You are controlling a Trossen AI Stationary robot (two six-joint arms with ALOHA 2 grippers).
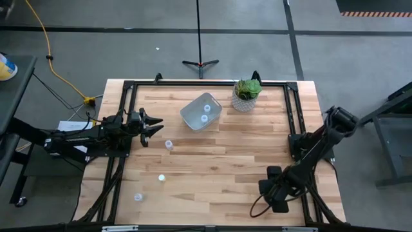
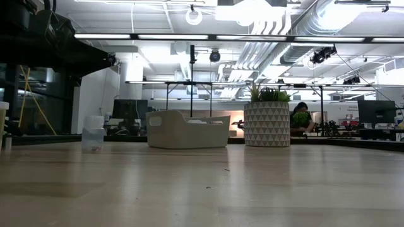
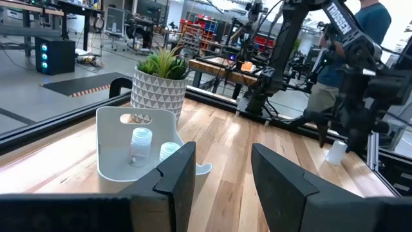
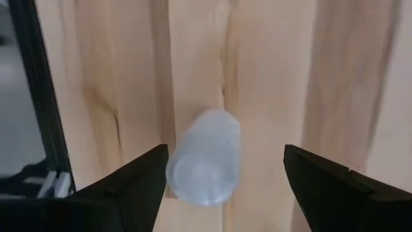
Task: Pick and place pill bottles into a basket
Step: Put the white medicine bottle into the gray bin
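Observation:
The light grey basket [image 1: 201, 111] stands at the table's far middle with two pill bottles [image 3: 141, 145] inside. Three more bottles stand on the table's left half: one [image 1: 168, 145] just near-side of my left gripper, one [image 1: 161, 177] and one [image 1: 138, 197] toward the near edge. My left gripper [image 1: 154, 125] is open and empty, level, pointing at the basket [image 3: 129, 154]. My right gripper [image 1: 269, 193] is at the near right, pointing down, open. An upright bottle [image 4: 206, 158] rests on the wood between its fingers, touching neither.
A white patterned pot with a green plant [image 1: 246, 95] stands right of the basket, and shows beside it in the low view [image 2: 267, 123]. A black frame runs along the table's edges [image 1: 122, 116]. A person stands in the room beyond the table [image 3: 370, 19].

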